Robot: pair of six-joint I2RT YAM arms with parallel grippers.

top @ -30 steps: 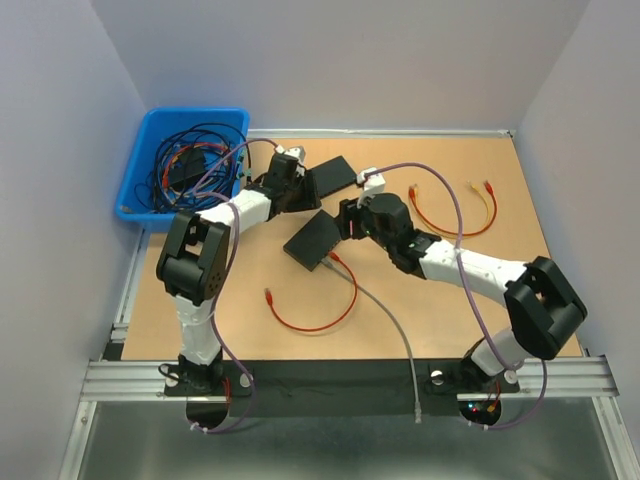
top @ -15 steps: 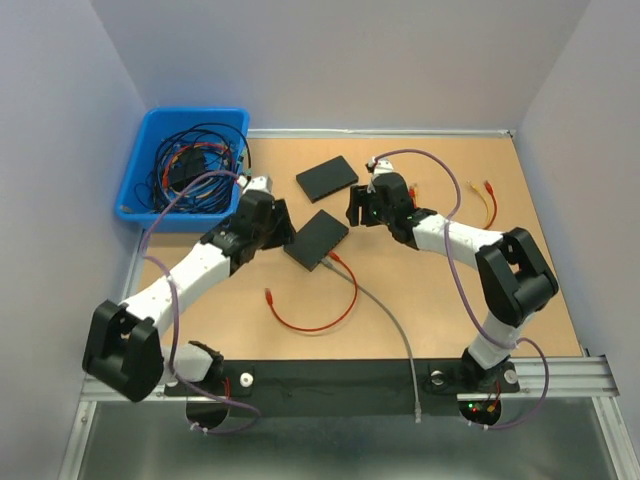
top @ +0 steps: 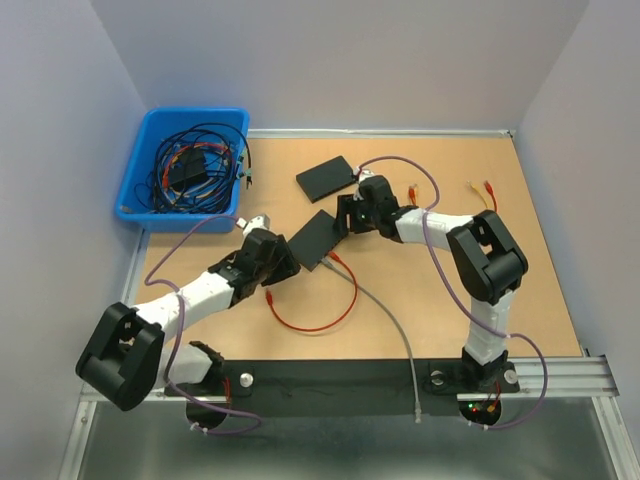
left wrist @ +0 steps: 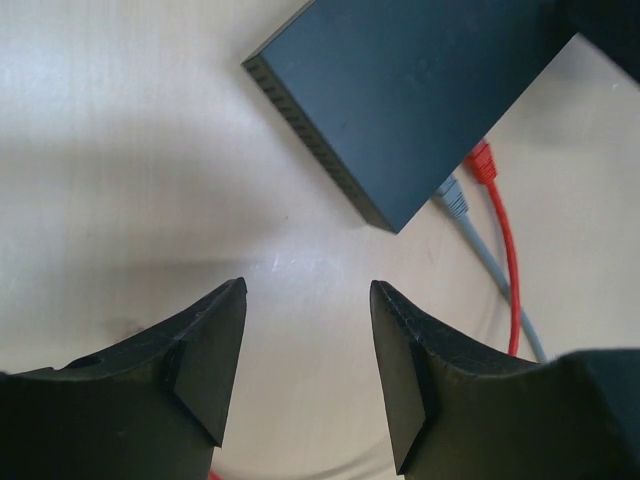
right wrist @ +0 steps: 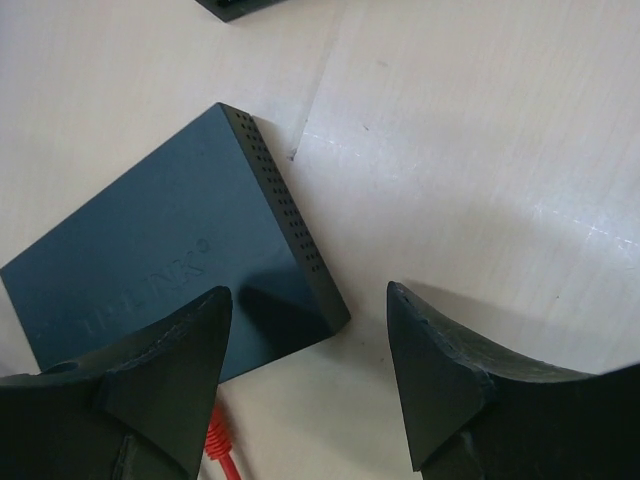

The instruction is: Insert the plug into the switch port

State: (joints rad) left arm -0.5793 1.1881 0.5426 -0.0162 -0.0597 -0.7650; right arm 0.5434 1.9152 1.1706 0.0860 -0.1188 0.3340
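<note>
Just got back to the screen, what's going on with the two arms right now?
Both arms hover around the nearer black switch. The left gripper and the right gripper are open and hold nothing, one on each side of it. A red plug and a grey plug sit at the switch's edge; whether either is seated in a port cannot be told.

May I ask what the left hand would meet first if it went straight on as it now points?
Most likely the black switch, its near corner just ahead of the left hand; only bare table shows between them, though depth is unclear.
</note>
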